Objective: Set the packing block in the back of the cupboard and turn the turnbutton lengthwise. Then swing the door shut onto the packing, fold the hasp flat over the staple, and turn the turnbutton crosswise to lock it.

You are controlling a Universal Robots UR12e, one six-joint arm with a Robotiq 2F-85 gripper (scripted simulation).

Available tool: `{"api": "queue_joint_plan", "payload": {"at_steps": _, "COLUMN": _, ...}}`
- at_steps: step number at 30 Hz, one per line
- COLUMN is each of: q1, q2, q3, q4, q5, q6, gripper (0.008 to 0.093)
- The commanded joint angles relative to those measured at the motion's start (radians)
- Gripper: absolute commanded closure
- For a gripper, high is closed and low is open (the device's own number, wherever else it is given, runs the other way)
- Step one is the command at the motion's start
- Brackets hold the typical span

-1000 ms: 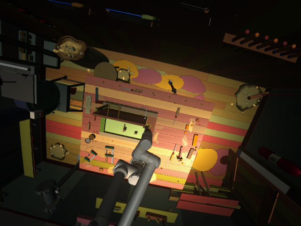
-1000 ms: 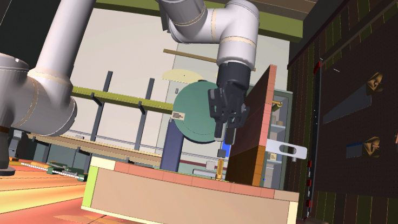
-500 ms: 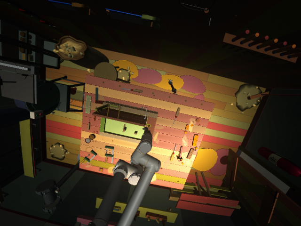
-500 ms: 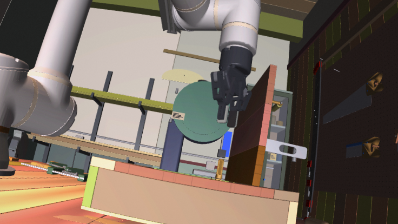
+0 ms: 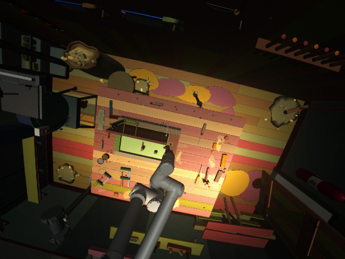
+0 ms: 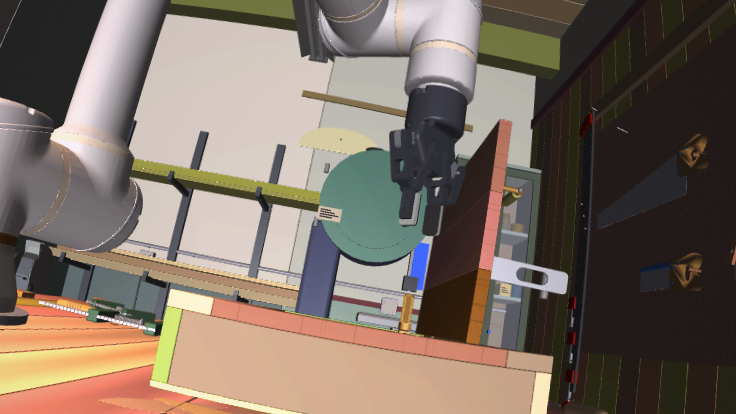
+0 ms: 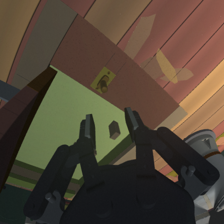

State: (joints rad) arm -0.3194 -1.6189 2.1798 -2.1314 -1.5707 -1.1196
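My gripper [image 7: 109,123] [image 6: 419,211] hangs open and empty above the right end of the cupboard [image 5: 142,139], which lies on its back on the bench. Below it on the green cupboard floor sits the small packing block [image 7: 114,129] [image 5: 155,152]. The brass turnbutton [image 7: 103,84] [image 6: 407,311] stands on its plate on the cupboard's reddish frame rail, just beyond the fingers. The door [image 6: 463,231] [image 7: 22,110] stands upright and open at the far side, and the grey slotted hasp [image 6: 530,276] sticks out from its free edge.
The cupboard's pale side wall [image 6: 350,360] faces the second side camera. Screwdrivers [image 5: 203,131], clamps [image 5: 125,174] and other small tools lie scattered on the striped bench around the cupboard. A green disc machine [image 6: 370,206] stands behind the gripper.
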Motion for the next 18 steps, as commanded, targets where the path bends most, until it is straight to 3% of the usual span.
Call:
{"api": "queue_joint_plan", "payload": {"at_steps": 1, "q1": 0.000, "q2": 0.000, "q3": -0.001, "q4": 0.000, "q5": 0.000, "q6": 0.000, "gripper": 0.0534}}
{"api": "queue_joint_plan", "payload": {"at_steps": 10, "q1": 0.000, "q2": -0.017, "q3": -0.019, "q4": 0.033, "q5": 0.000, "q6": 0.000, "gripper": 0.0534}}
{"api": "queue_joint_plan", "payload": {"at_steps": 18, "q1": 0.000, "q2": -0.065, "q3": -0.084, "q4": 0.144, "q5": 0.000, "q6": 0.000, "gripper": 0.0534}}
